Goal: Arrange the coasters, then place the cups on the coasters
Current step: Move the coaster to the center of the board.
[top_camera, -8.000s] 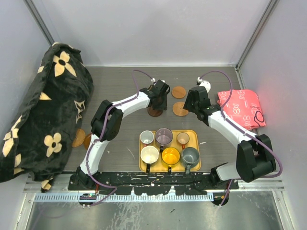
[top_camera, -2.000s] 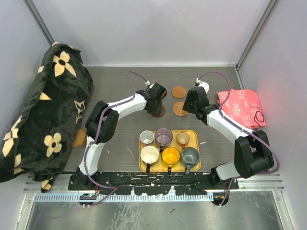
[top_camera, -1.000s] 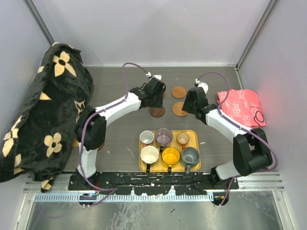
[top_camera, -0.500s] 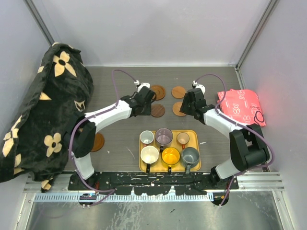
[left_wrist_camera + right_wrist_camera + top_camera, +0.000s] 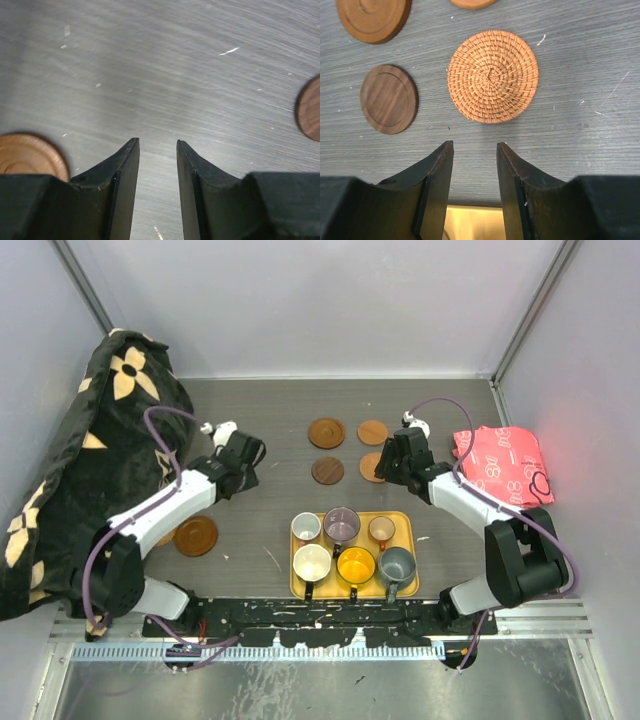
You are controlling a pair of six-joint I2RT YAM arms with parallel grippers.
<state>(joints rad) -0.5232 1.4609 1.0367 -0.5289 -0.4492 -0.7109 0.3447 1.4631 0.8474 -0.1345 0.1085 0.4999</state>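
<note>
Four coasters lie in a square at mid-table: a rimmed brown one [image 5: 326, 432], a light orange one [image 5: 373, 431], a dark brown one [image 5: 327, 471] and a woven one [image 5: 371, 467]. Another brown coaster [image 5: 196, 535] lies at the left. Several cups stand on the yellow tray [image 5: 407, 520], among them white [image 5: 306, 527], purple-grey [image 5: 342, 524] and orange-yellow [image 5: 356, 564]. My left gripper [image 5: 245, 451] [image 5: 157, 142] hangs open over bare table, holding nothing. My right gripper [image 5: 392, 464] [image 5: 475, 144] is open just short of the woven coaster [image 5: 493, 76], apart from it.
A black flowered blanket [image 5: 90, 470] fills the left side. A red cloth [image 5: 503, 465] lies at the right wall. The tray's edge [image 5: 470, 222] shows under my right fingers. In the left wrist view coasters peek in at lower left [image 5: 30, 155] and right [image 5: 310, 115].
My left arm has swung away from the central coasters to the left, baring the rimmed brown and dark brown coasters. The right arm has barely shifted.
</note>
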